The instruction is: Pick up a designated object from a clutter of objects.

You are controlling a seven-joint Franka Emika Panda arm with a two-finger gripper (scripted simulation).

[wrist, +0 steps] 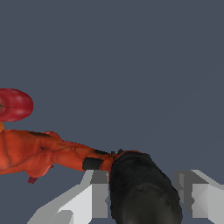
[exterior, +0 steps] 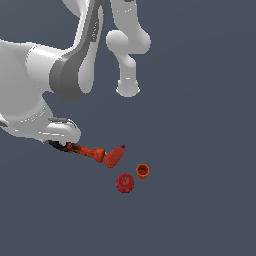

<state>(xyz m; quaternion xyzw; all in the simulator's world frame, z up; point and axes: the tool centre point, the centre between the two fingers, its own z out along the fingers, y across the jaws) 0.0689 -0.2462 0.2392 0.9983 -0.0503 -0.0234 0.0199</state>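
Observation:
The orange-red power drill (exterior: 86, 151) is held up off the grey floor by my gripper, its black end tucked under my arm. In the wrist view the black end (wrist: 144, 192) sits between my two fingers, and the orange-red body (wrist: 65, 153) stretches away from it. My gripper (wrist: 144, 199) straddles that black end, and both pads seem to touch it. In the exterior view the gripper is hidden behind the arm's white links. The red pistol-shaped tool (exterior: 114, 156) lies right at the drill's other end.
A tiny orange cup (exterior: 142, 171) and a red apple-like ball (exterior: 125, 183) sit just past the pistol-shaped tool; the ball also shows in the wrist view (wrist: 15, 105). The arm's white links (exterior: 45, 100) fill the exterior view's left.

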